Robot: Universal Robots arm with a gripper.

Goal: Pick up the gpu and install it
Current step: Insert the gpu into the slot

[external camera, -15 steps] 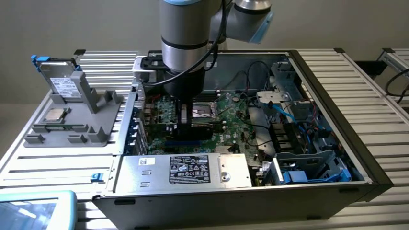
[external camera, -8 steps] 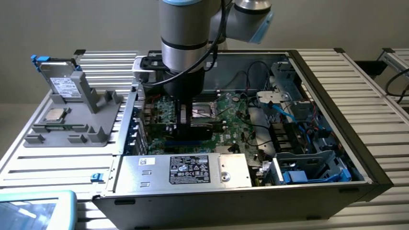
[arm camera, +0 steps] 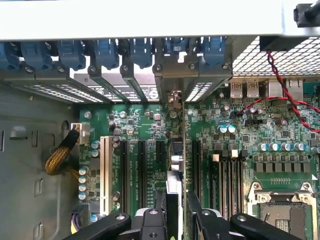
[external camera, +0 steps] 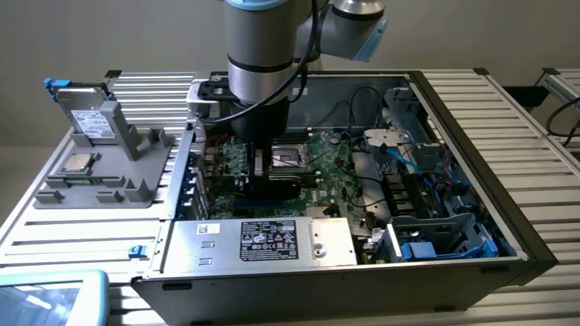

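Observation:
In the exterior view my gripper [external camera: 263, 166] reaches down into the open computer case [external camera: 471, 122], over the green motherboard [external camera: 335, 176]. The gpu [external camera: 285, 185] shows as a black block standing on edge just below the fingers. In the wrist view the gpu [arm camera: 174, 160] is seen edge-on, a thin card running from the rear bracket openings towards my gripper [arm camera: 176, 202]. It lines up with an expansion slot between the black slots. My gripper is shut on the gpu, with one black finger [arm camera: 160, 210] on each side of it.
Blue retention clips [arm camera: 105, 52] line the case's rear slot openings. A white slot [arm camera: 104, 170], a yellow cable bundle [arm camera: 60, 157] and the CPU socket [arm camera: 280, 210] lie around the card. A grey fixture [external camera: 118, 170] outside the case holds a hard drive [external camera: 86, 115] and a CPU chip [external camera: 77, 161]. The power supply [external camera: 272, 241] sits at the front.

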